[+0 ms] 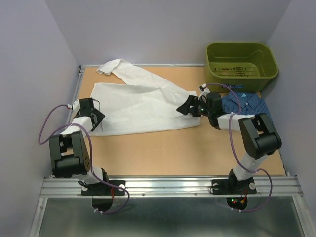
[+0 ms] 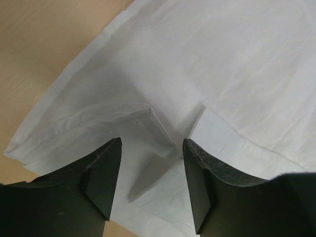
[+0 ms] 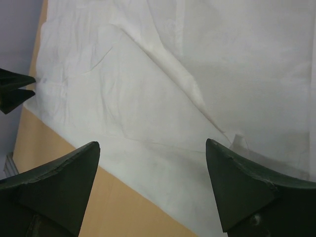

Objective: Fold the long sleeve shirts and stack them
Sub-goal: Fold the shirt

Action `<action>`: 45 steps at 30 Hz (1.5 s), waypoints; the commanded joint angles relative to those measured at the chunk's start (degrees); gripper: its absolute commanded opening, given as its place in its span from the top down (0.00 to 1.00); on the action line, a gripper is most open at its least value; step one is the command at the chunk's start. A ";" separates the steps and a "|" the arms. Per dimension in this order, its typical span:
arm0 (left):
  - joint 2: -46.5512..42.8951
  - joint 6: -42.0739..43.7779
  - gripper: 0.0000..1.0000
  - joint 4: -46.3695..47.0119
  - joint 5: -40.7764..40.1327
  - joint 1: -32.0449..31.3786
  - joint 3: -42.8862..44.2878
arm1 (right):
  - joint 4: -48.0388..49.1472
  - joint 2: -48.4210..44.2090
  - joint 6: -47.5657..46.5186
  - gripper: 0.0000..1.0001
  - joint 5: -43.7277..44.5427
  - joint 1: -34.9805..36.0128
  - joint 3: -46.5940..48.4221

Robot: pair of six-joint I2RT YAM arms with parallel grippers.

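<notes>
The counter [image 1: 163,148] carries 2 shirts. The white shirt [image 1: 143,106] is by far the larger spread: it lies flat across the middle, its long axis running left to right, with 1 sleeve trailing off toward the far left corner. The dark blue shirt [image 1: 249,102] lies at the right side, just in front of the green bin [image 1: 242,61] and partly under the right arm, so it looks like the later job.

What the next move turns on is that the white shirt lies between the 2 arms, 1 at each end of that long axis. The left gripper [image 2: 152,145] is over the shirt's left end, close above the cloth, jaws moderately apart with a raised crease running up between the fingers; nothing looks clamped. The right gripper [image 3: 153,148] hangs over the right end near the shirt's near edge, jaws spread wide and empty, bare counter showing under its left finger.

Neither arm is nearer the whole garment; each is nearest its own end. A fold across the long axis would probably want both to pinch an edge and lift together.
</notes>
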 commanded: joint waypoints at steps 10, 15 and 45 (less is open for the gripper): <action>-8.80 7.37 0.33 -8.97 -10.53 -21.20 7.15 | -32.27 -1.47 -24.17 0.15 19.42 11.77 21.01; -0.98 7.10 0.33 -10.11 -12.03 -26.56 11.55 | -34.82 3.89 -24.44 0.23 24.62 15.39 24.45; -6.84 -3.17 0.32 -18.63 26.28 -36.23 -8.83 | -64.43 -5.85 -15.48 0.25 22.07 19.26 8.55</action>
